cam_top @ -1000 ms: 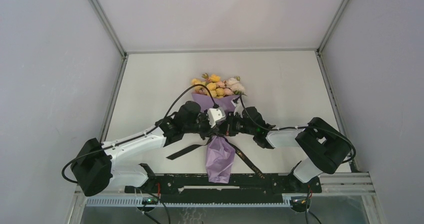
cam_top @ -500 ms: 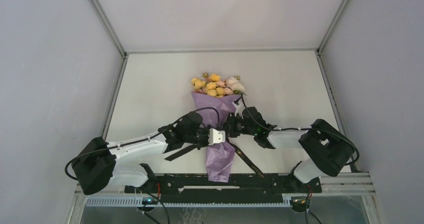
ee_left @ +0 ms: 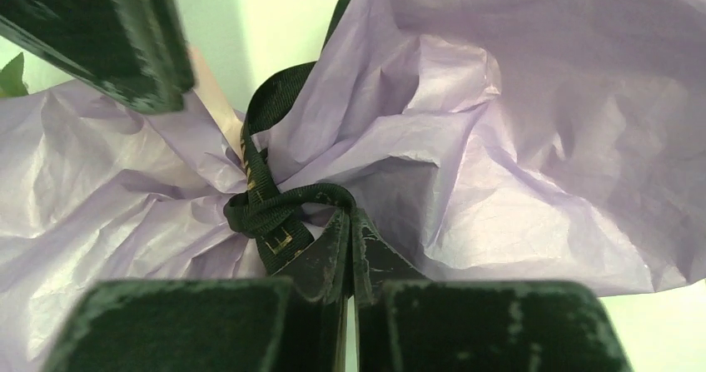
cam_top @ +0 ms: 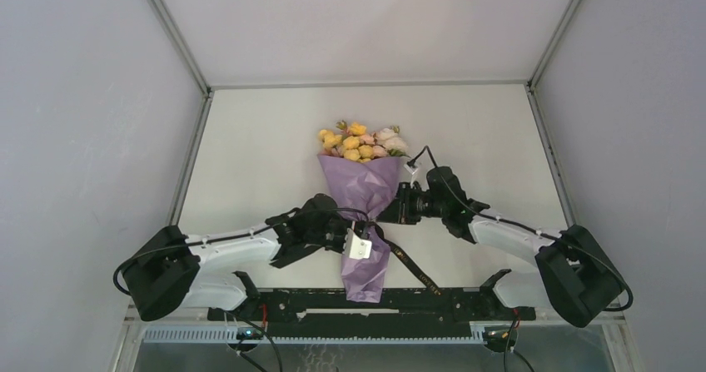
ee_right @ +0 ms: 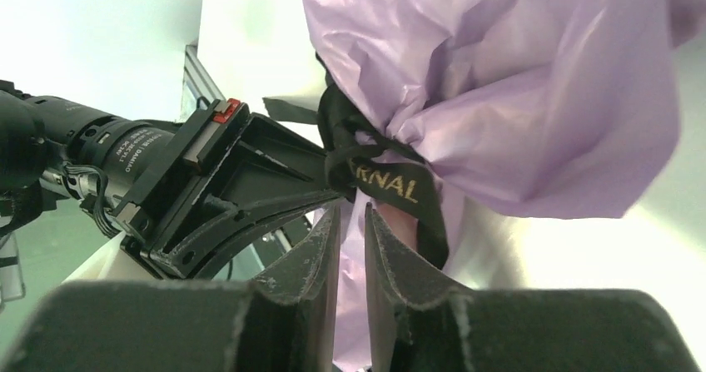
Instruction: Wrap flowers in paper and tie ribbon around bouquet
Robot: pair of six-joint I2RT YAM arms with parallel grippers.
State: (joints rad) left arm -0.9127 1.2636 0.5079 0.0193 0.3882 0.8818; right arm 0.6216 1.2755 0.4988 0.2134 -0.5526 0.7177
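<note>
The left gripper [ee_left: 348,222] had its fingers pressed together at the ribbon [ee_left: 266,210] knot. The right gripper [ee_right: 350,218], at 3 o'clock of the bouquet [cam_top: 364,190], gaped narrowly.

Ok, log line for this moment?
left pincer: shut on narrow black fabric ribbon | right pincer: open | lilac paper-cone bouquet: ribbon knotted
</note>
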